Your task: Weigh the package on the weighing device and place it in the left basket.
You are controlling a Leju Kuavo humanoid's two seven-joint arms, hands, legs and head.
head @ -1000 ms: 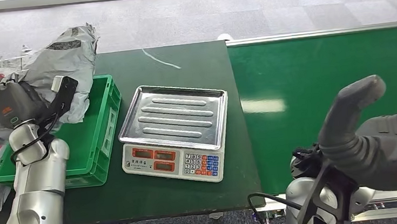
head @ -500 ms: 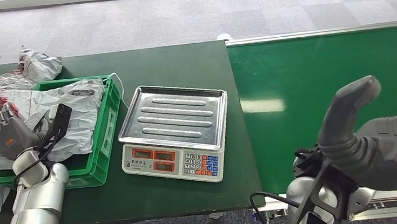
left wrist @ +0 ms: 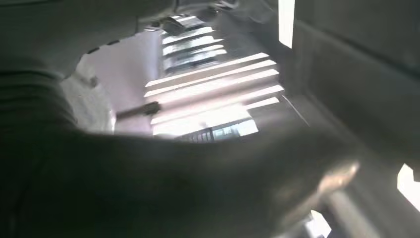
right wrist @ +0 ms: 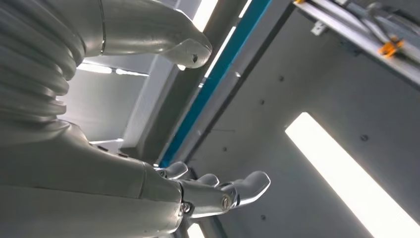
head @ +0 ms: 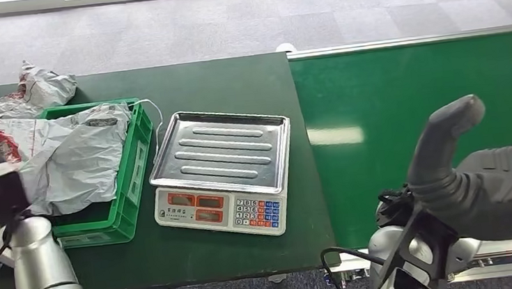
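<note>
From the head view we see the package point(head: 73, 160) lying in the left basket point(head: 130, 176); the scale point(head: 224, 172) is bare. The right wrist view shows our right hand point(right wrist: 218, 191) spread, empty. Left hand point(left wrist: 148, 183): we cannot tell.

Head view evenly lit from overhead and sharp, with a pale rectangular glare patch on the conveyor belt point(head: 336, 135), bright reflections on the steel scale tray point(head: 220, 152), and only the left hand soft at lower left. Left wrist view dim, smeared by motion blur; the left hand point(left wrist: 163, 183) is a dark unfocused mass below blown-out white stripes at centre. Right wrist view crisp, backlit by a bright ceiling light strip point(right wrist: 346, 176) at lower right
</note>
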